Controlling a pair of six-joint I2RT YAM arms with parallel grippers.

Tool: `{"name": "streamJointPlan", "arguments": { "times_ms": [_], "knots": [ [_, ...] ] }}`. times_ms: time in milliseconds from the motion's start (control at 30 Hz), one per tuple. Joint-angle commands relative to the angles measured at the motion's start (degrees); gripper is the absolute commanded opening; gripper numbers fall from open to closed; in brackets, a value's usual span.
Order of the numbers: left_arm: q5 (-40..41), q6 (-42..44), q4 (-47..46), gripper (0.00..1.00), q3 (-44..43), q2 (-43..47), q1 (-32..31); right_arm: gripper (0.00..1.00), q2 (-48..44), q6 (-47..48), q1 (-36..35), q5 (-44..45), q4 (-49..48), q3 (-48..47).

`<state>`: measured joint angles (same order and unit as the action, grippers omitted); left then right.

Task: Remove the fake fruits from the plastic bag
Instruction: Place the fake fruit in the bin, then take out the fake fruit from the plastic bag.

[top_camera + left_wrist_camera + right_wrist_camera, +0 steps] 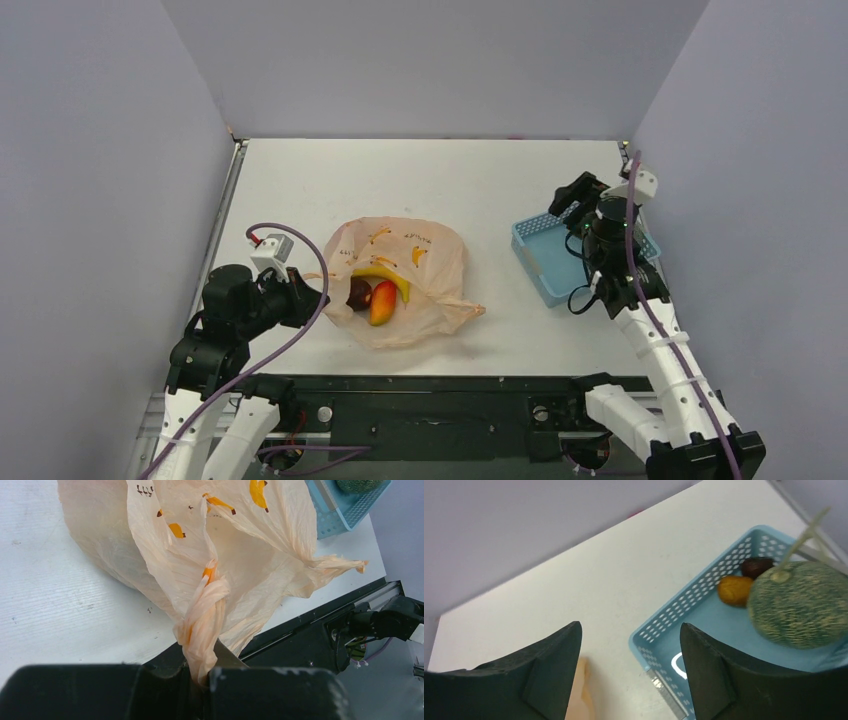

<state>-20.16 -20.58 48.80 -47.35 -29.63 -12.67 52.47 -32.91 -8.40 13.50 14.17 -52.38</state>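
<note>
Black, the left claw (318, 297) sits low at the left of the white worktop (400, 180), clamped on a handle (202, 620) of the bag (425, 262); the wrist view shows that handle twisted into a thin rope that runs straight in between the fingers. From there the peach-orange bag spreads to the right over the middle of the worktop, thin and crinkled, printed with small bananas, its mouth turned toward the left claw and its other handle trailing off toward the near right. In the open mouth lie three fruits close together: a dark maroon fruit (359, 294) nearest the claw, a red-yellow mango (383, 302) touching it on the right, and a yellow banana (387, 275) curved just behind both. Well apart to the right stands a light blue perforated basket (545, 258). The right wrist view shows what it holds: a ribbed green melon (796, 605) with a pale stem, an orange fruit (734, 590) just beside it, and a dark fruit (756, 566) touching the orange one at the far wall. The right claw (568, 197) hangs above the basket's far left corner, fingers apart and holding nothing
</note>
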Motion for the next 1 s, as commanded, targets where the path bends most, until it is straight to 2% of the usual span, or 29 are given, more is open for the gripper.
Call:
{"name": "streamJointPlan", "arguments": {
  "times_ms": [0, 133, 233, 333, 500, 667, 967],
  "knots": [
    [-0.2, 0.3, -2.9, 0.0, -0.2, 0.3, -0.2, 0.66, 1.9, 5.9, -9.2, -8.4, -1.9, -1.4],
    [-0.2, 0.3, -2.9, 0.0, -0.2, 0.2, -0.2, 0.64, 2.6, 9.0, -22.9, -15.5, -5.9, -0.5],
    [-0.1, 0.3, -2.9, 0.0, -0.2, 0.1, -0.1, 0.63, 4.1, 13.8, -37.1, -13.9, -6.1, -1.8],
    [-0.1, 0.3, -2.9, 0.0, -0.2, -0.1, 0.0, 0.61, 7.3, 16.8, -47.2, -11.3, -4.9, -4.0],
    [0.3, 0.2, -2.9, 0.0, -0.2, -0.2, 0.0, 0.54, 16.9, 12.0, -54.4, -11.5, -11.3, -3.2],
    [0.5, 0.1, -2.7, 0.0, -0.2, -0.6, -0.1, 0.51, 26.3, 8.4, -61.0, -6.1, -17.3, -3.8],
    [0.5, 0.0, -2.7, 0.0, -0.2, -0.6, -0.1, 0.5, 41.3, 5.4, -61.5, 5.7, -13.6, -9.6]
  ]
}}
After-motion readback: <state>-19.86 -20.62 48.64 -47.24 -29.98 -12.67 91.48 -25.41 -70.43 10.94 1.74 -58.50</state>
